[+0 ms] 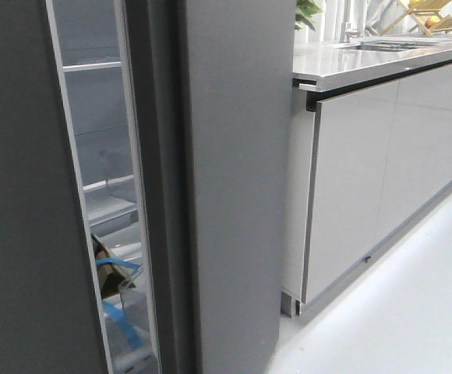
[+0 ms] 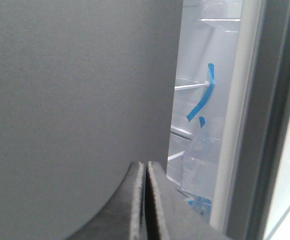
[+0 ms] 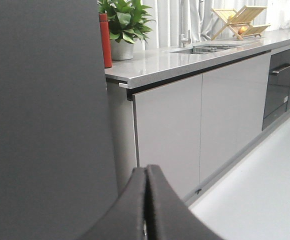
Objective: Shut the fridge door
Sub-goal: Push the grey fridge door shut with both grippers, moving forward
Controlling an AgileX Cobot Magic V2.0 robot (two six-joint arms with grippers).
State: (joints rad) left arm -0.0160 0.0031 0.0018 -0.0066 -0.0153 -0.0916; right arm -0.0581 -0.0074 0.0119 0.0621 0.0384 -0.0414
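The fridge door (image 1: pixel 23 202) stood ajar at the front view's left edge, a narrow gap showing pale shelves (image 1: pixel 105 187) and blue tape (image 1: pixel 121 319) inside (the seal strip (image 1: pixel 74 156) ran along its inner edge). The left gripper (image 2: pixel 145 200) was fully closed and empty, close to the door panel. The right gripper (image 3: pixel 146 205), also closed and empty, faced the pale cabinet fronts (image 3: pixel 185 125) under the countertop (image 3: pixel 185 60).

Right tool (image 3: pixel 146 210) closed, empty, beside dark panel (image 3: pixel 45 125); cabinets (image 3: pixel 200 125) beyond.
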